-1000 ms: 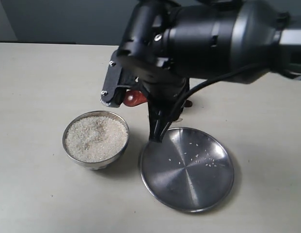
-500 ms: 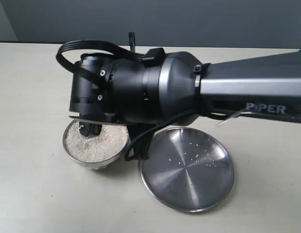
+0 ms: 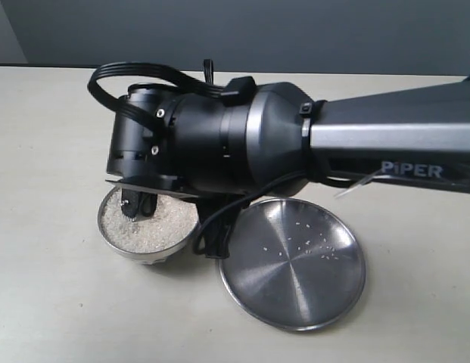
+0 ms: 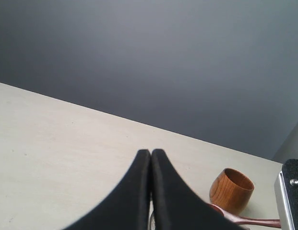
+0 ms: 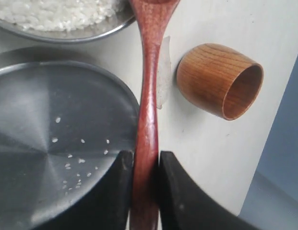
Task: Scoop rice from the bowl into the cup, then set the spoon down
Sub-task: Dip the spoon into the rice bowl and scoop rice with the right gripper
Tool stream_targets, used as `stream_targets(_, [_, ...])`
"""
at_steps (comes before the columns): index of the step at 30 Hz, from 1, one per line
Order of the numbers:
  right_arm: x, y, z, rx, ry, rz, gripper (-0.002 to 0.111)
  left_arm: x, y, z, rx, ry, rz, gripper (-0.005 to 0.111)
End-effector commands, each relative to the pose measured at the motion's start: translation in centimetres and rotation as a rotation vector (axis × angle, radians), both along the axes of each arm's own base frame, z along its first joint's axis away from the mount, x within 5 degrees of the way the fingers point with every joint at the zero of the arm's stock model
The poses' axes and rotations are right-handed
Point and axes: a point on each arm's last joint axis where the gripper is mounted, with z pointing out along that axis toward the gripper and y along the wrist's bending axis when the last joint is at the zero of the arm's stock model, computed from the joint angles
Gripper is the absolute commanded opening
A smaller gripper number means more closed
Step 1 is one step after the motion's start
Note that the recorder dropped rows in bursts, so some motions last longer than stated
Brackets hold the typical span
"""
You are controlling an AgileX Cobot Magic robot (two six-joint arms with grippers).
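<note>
In the exterior view, a pale beige surface is seen carrying a small round shiny steel bowl and, just beside it, a wider flat steel plate. The bowl is filled with a heap of small white uncooked rice. A few loose grains are scattered on the plate. A large black arm is stretched across from the right, and the right claw is held outside the bowl's rim. Its state cannot be told from this angle.

In the left wrist view, the two black fingers of the left claw are pressed together with nothing between them, and they are held above the bare surface. A small rounded reddish-brown wooden cup is seen upright on the surface beyond them.

In the right wrist view, the right claw is clamped on the long thin handle of a slim dark reddish-brown wooden spoon. The handle is run between the plate and the cup. Its scoop end is placed at the rim of the bowl, where it is cut off by the frame edge. Rice is seen inside the bowl, and loose grains are seen on the plate.
</note>
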Motion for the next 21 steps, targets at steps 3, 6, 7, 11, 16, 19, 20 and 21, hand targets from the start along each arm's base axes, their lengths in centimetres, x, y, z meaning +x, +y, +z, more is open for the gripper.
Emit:
stream_targets(3, [-1.5,1.5,-0.9,-0.028,0.01,0.073,-0.001,0.0,0.0,-0.1,0.004,0.0,-0.001,0.001])
stream_targets(6, [-1.9,2.0,-1.1,-0.021,0.004,0.101,-0.001,0.0,0.0,-0.1,0.004,0.0,-0.001,0.001])
stream_targets(7, [-1.9,2.0,-1.2,-0.022,0.005,0.102,-0.001,0.0,0.0,-0.1,0.004,0.0,-0.001,0.001])
stream_targets(11, [-1.9,1.9,-1.2,-0.011,-0.009,0.067,-0.001,0.0,0.0,-0.1,0.004,0.0,-0.001,0.001])
stream_targets(16, [-1.8,1.9,-1.1,0.02,-0.026,0.024,-0.001,0.0,0.0,-0.1,0.004,0.0,-0.001,0.001])
stream_targets(19, [-2.0,2.0,-1.2,0.042,-0.014,0.0,-0.001,0.0,0.0,-0.1,0.004,0.0,-0.001,0.001])
stream_targets(20, [-2.0,2.0,-1.2,0.049,-0.007,-0.001,-0.001,0.0,0.0,-0.1,0.004,0.0,-0.001,0.001])
stream_targets(21, [-2.1,2.0,-1.3,0.058,-0.001,-0.011,-0.001,0.0,0.0,-0.1,0.004,0.0,-0.001,0.001])
